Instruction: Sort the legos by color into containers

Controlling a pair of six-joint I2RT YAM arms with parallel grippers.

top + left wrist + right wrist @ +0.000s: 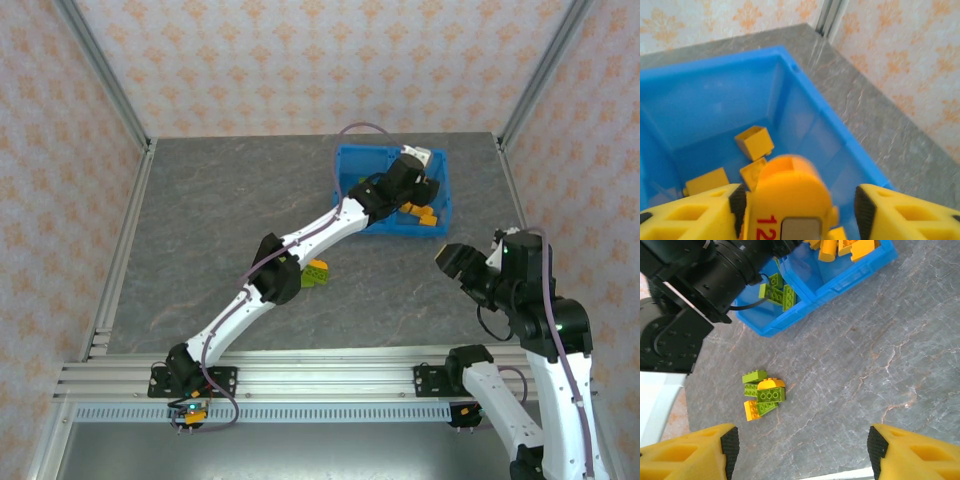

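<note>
My left gripper (800, 205) hangs over the blue bin's (715, 100) right compartment, jaws open. A rounded orange lego (790, 185), blurred, sits between the pads against the left one, with a clear gap to the right pad. Below it lie more orange legos (755, 142). From above, the left gripper (415, 185) is over the bin (380, 150), and orange legos (425, 215) lie in the right compartment. Green legos (777, 292) lie in the other compartment. A small pile of green and orange legos (764, 394) rests on the table. My right gripper (802, 450) hovers open and empty above the table.
The pile of legos (317, 272) lies beside the left arm's elbow, partly covered by it. The right gripper (455, 262) is just below the bin's near right corner. Aluminium posts and patterned walls close the grey table on three sides.
</note>
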